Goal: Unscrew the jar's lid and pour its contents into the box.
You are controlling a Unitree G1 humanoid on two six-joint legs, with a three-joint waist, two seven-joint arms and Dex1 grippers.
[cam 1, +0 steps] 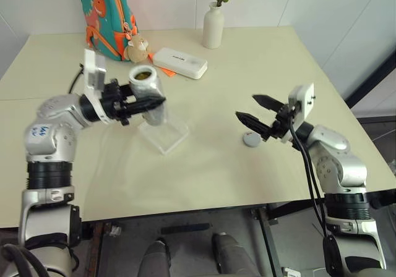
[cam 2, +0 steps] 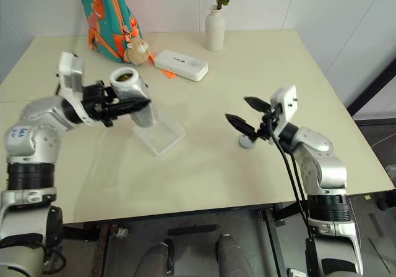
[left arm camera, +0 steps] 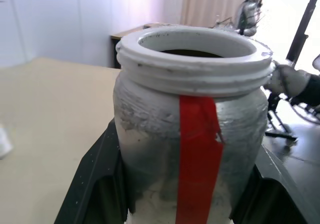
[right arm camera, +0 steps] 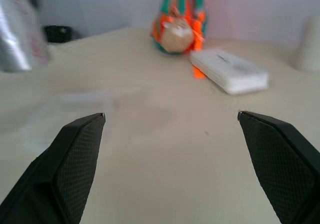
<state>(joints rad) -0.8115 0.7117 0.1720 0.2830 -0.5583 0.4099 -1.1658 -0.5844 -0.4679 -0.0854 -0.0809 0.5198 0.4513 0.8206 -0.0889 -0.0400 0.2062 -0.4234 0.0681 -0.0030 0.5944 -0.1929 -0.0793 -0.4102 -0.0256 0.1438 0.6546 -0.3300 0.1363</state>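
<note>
We have the small grey round lid (cam 1: 252, 139) off and lying on the cream table (cam 1: 247, 73) below our spread-open right gripper (cam 1: 255, 110), while our left gripper (cam 1: 148, 104) clenches the uncapped grey-white plastic jar (cam 1: 146, 88) above the shallow clear box (cam 1: 166, 135), its olive-brown contents (cam 1: 144, 75) not yet poured.

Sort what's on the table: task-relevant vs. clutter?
Task-relevant:
- jar, open, held by left gripper above the box
- contents, dark bits inside the jar
- box, clear tray
- lid, on the table under the open right gripper

Clutter:
- backpack
- plush toy
- white case
- white vase
</note>
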